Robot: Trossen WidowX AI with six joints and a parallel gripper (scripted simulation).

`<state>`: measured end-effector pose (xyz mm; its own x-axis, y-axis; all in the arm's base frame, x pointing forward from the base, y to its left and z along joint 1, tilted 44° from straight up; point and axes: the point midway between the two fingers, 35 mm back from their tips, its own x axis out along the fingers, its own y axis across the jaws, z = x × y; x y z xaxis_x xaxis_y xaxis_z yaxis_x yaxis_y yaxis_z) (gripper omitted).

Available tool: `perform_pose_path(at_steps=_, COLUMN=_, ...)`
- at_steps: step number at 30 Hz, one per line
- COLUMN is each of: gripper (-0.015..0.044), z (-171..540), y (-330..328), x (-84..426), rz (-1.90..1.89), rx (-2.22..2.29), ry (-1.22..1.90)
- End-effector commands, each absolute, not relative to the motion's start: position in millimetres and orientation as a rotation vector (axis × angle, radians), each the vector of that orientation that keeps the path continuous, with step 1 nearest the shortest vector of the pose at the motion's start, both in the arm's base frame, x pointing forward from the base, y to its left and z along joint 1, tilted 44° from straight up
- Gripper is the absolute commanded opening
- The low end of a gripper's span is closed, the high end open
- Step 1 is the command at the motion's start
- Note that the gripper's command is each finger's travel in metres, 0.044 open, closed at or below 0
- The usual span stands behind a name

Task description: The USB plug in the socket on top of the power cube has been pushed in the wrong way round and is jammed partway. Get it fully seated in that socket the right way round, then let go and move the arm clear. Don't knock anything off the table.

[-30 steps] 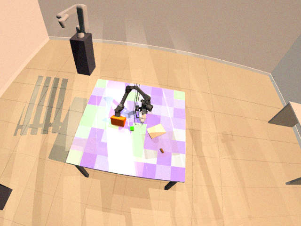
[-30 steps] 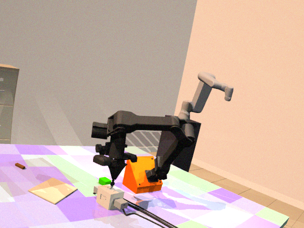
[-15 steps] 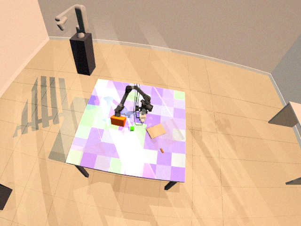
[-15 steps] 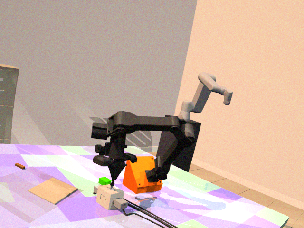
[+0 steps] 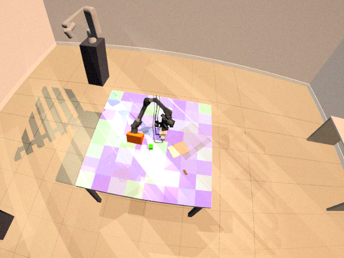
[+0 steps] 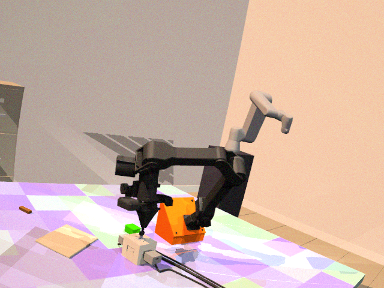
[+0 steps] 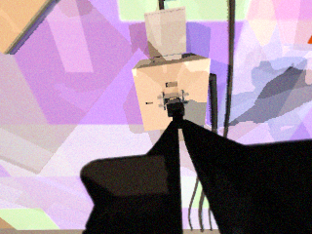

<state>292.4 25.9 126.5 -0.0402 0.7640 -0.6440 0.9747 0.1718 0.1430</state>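
Observation:
The beige power cube [image 5: 162,133] [image 6: 131,250] [image 7: 146,83] stands on the table with its top socket face up. My gripper [image 6: 143,228] [image 7: 178,125] points straight down over the cube's top and is shut on the small black USB plug [image 6: 141,232] [image 7: 175,108]. Light metal shows just under the plug's black body, at the socket. The plug looks upright, at or just above the top face. How deep its metal end sits, and which way round it faces, cannot be told. The fingers and plug hide part of the socket.
Beige adapter blocks [image 6: 152,257] [image 7: 166,33] stick out from the cube's sides, with black cables [image 6: 189,271] [image 7: 230,58] beside it. A green block [image 5: 150,146] [image 6: 132,228], an orange wedge [image 5: 135,137] [image 6: 179,216], a tan board [image 5: 179,149] [image 6: 66,240] and a small brown bar [image 5: 185,172] [image 6: 25,209] lie around.

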Motion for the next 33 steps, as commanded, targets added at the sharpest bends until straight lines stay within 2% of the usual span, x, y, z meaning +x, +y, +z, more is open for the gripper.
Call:
perform_pose_path(at_steps=1, gripper=0.0, z=125.4, y=26.9, x=292.6, rz=-0.454, rx=1.648, ry=1.855)
perform_pose_path(at_steps=33, gripper=0.0, z=122.7, y=29.5, x=292.5, rz=-0.454, rx=1.648, ry=1.855)
